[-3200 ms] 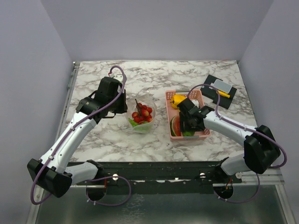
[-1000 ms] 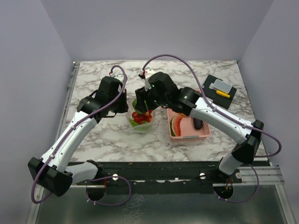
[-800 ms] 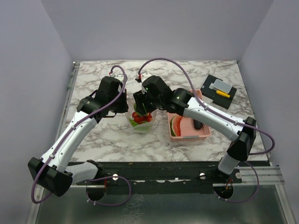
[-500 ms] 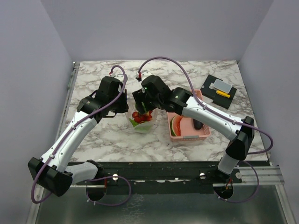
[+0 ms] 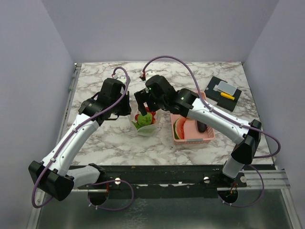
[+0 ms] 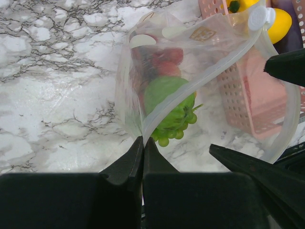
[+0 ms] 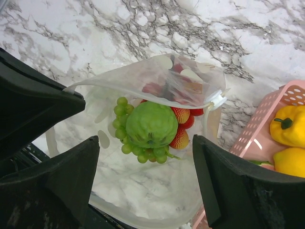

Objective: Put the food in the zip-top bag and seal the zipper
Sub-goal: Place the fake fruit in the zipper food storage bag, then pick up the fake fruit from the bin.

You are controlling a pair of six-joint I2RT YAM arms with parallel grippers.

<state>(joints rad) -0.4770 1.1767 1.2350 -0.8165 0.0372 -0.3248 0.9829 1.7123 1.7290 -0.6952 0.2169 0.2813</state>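
Black right gripper [image 7: 145, 142]: jaws spread wide with nothing between them, hanging right above the mouth of the bag [image 7: 157, 86].
Round green fruit [image 7: 151, 125]: lies inside the bag directly under that gripper, on a bunch of grapes [image 7: 123, 114] and some strawberries [image 7: 182, 117].
Bag: clear; it stands on the table [image 7: 248, 33] just beside the pink basket [image 5: 195, 140], mouth gaping.
Black left gripper [image 6: 143, 149]: pinched shut on one edge of the bag, by the zipper [image 6: 200, 77], holding the mouth up.
Zipper: not yet sealed.
Basket: holds a watermelon slice [image 5: 179, 128], a yellow pepper [image 7: 287, 125] and a lemon [image 7: 290, 162], so the filling looks only part done.
Risk one: the wide jaws sit close to the bag walls. Rising off-line could snag the film, drag it out of the single pinch and slump the bag.
Risk two: food heaped near the mouth may keep the strip from pressing shut.
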